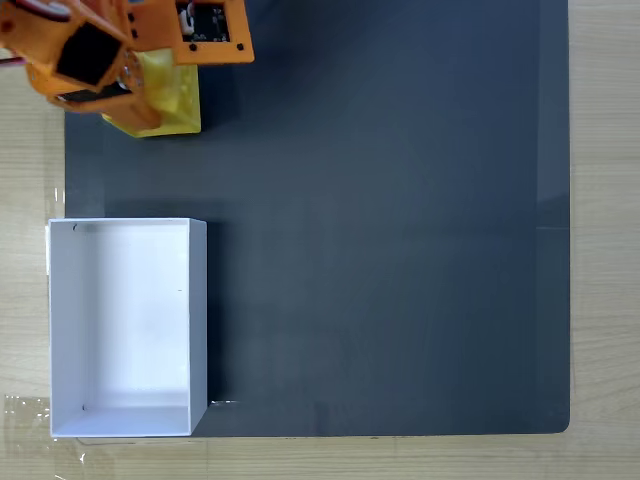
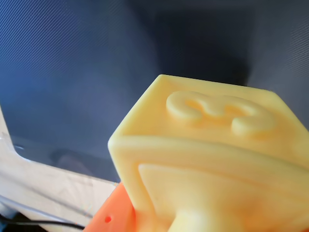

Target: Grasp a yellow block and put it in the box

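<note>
Dark mat (image 1: 400,220) — yellow block (image 2: 203,159), raised "3".

A hobby robot bench, by the look: a pale wood-grain worktop (image 1: 605,240) under a dark grey rubbery mat (image 1: 390,220), clear tape (image 1: 25,410) at its corner.

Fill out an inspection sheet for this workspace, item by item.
Surface: dark grey mat on a pale wooden table.
Job's things: bright yellow plastic block at the mat's top-left corner in the fixed view, raised "3" on one face; white open-topped box empty, lower left.
Clutter: nothing seen.
Grippers: orange gripper holding the block; jaws closed on it.
Cables: thin black cable.
Surroundings: nothing seen.
</note>
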Robot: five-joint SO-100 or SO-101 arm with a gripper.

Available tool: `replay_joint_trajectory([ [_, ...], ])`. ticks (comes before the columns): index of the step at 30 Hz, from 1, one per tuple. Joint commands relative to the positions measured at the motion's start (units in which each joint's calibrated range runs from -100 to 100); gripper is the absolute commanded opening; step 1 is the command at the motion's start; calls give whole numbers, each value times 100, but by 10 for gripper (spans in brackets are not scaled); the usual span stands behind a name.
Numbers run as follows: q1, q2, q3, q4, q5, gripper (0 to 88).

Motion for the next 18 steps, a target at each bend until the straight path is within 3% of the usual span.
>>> replay_joint_trajectory([
  [1,-729,-1176,213,-35,2,182],
  [10,-2615,-3431,1181,-1510,-917,181],
  [18,-2463,-4100,1280,-3778,-1751,181],
])
